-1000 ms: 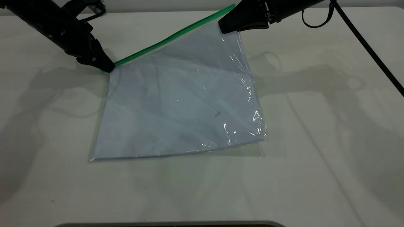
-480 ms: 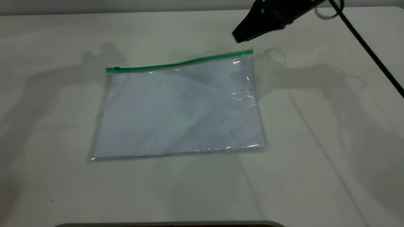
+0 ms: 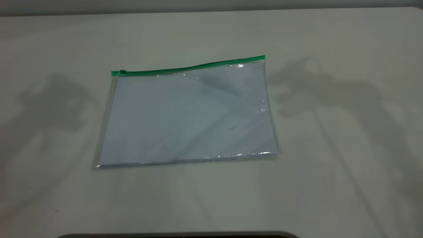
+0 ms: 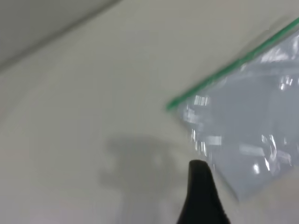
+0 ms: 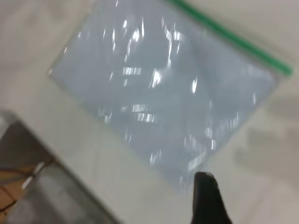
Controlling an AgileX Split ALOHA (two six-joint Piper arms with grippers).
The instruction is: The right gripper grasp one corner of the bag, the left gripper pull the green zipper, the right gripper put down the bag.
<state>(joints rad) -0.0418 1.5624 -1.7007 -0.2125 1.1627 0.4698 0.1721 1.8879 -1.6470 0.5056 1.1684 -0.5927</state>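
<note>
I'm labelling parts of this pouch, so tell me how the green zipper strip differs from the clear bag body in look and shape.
The green zipper is opaque, bright green and a narrow line along the far edge; the bag is see-through, showing white paper inside, and a broad rectangle. The zipper carries a small slider at its left end; the bag's plastic shows creases and glare. Both lie flat on the table.

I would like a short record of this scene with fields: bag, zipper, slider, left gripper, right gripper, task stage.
bag: bag lies flat on the table, nothing holding it
zipper: green zipper runs along the far edge
slider: at the left end
left gripper: left gripper raised off the bag, holding nothing
right gripper: right gripper raised above the bag, holding nothing
task stage: bag put down
</note>
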